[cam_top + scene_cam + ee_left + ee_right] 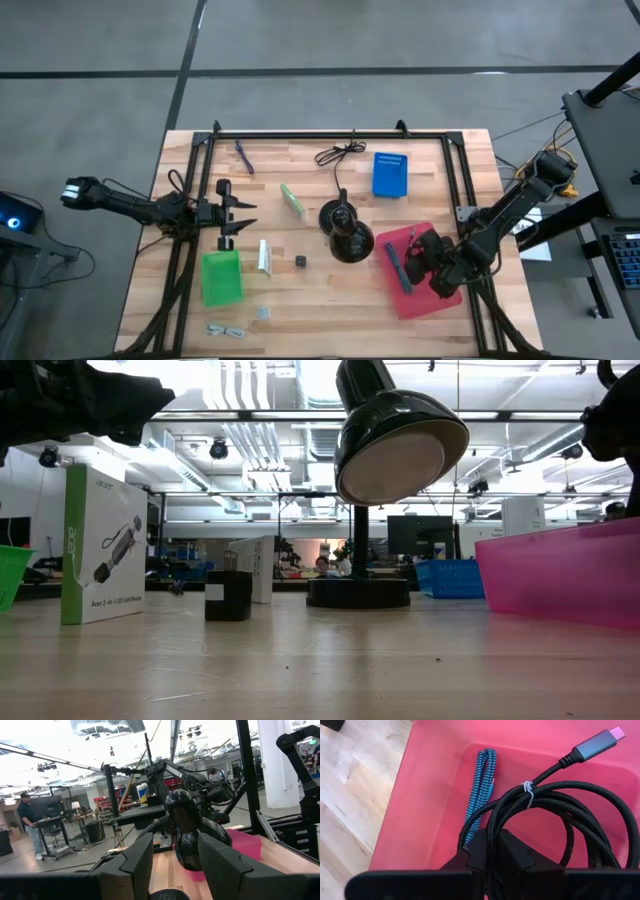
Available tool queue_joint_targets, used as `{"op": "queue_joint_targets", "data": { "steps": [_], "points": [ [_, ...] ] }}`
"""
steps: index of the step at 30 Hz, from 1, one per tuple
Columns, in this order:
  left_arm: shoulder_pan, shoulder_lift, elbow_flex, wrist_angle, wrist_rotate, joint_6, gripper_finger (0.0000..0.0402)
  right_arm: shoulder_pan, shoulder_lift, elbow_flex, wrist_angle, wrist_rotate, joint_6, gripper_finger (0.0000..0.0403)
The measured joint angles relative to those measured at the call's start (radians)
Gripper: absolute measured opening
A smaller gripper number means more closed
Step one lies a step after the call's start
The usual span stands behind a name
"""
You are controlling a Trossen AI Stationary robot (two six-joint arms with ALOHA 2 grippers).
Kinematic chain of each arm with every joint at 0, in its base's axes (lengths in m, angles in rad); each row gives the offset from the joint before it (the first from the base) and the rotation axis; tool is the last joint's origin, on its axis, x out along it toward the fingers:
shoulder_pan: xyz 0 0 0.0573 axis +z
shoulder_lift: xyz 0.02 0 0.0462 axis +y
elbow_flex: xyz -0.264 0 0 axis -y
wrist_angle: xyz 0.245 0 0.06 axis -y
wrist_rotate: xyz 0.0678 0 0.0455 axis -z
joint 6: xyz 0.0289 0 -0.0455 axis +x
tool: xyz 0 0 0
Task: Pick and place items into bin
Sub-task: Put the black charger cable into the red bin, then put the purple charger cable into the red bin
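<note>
Right gripper: positioned over the red bin at the table's right front, fingers closed tight on a coiled black cable; the coil hangs inside the bin, bound by a small white tie, its grey plug end pointing toward the bin's far wall. Blue braided cable: lying on the bin floor, beside the black coil. Left gripper: hovering above the table's left side, fingers spread apart, nothing between them; the green bin sits just in front of it. Black desk lamp: upright on its round base near the table's centre, between the two arms. Tiny black cube: on the wood, just left of the lamp base. Green and white box: lying behind the cube, left of the lamp. White packet: beside the green bin. Purple bundled cable: near the back left edge. Loose black cable: at the back centre. Blue basket: back right of the lamp. Clear bits: near the front edge, left side. A person stands in the room beyond the table.
</note>
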State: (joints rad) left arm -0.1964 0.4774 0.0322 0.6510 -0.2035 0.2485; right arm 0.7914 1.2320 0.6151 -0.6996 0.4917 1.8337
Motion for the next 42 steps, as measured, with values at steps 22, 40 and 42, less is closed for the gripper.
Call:
{"op": "queue_joint_targets", "data": {
  "steps": [22, 40, 42],
  "points": [
    [0.000, 0.000, 0.000, 0.000, -0.004, 0.000, 0.0141, 0.000, -0.017, 0.000, 0.011, -0.023, -0.046, 0.0099],
    [0.000, 0.000, 0.000, 0.000, 0.000, 0.000, 0.0141, 0.005, -0.027, 0.000, 0.805, -0.018, -1.191, 0.0078],
    [0.000, 0.000, 0.000, 0.000, 0.001, 0.000, 0.0141, 0.014, -0.027, 0.000, 0.929, -0.018, -1.401, 0.0074]
  ]
}}
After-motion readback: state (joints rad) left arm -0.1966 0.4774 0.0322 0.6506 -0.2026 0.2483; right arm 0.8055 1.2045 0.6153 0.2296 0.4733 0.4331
